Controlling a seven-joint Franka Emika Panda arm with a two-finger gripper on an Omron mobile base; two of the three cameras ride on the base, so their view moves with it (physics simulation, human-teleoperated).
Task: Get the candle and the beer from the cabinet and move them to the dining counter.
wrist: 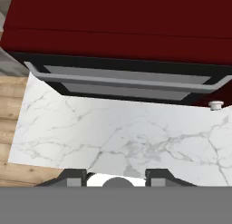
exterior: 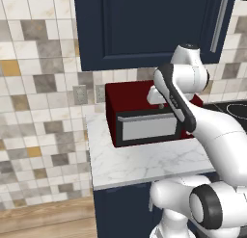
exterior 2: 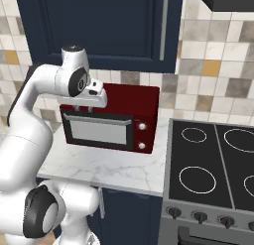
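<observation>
1. No text, label, brand, number or sign can be read anywhere in the pictures.
2. The red microwave [exterior 2: 111, 121] has two pale knobs on its front panel, with no legible markings beside them.
3. The navy cabinet [exterior: 144, 27] door is plain, with no lettering on its panel or its handle.
4. The stove [exterior 2: 213, 169] has white ring outlines on its dark top and a row of dark knobs below; no figures can be made out around the knobs.
5. The wall tiles and the marble bench [wrist: 118, 137] are unmarked.
</observation>
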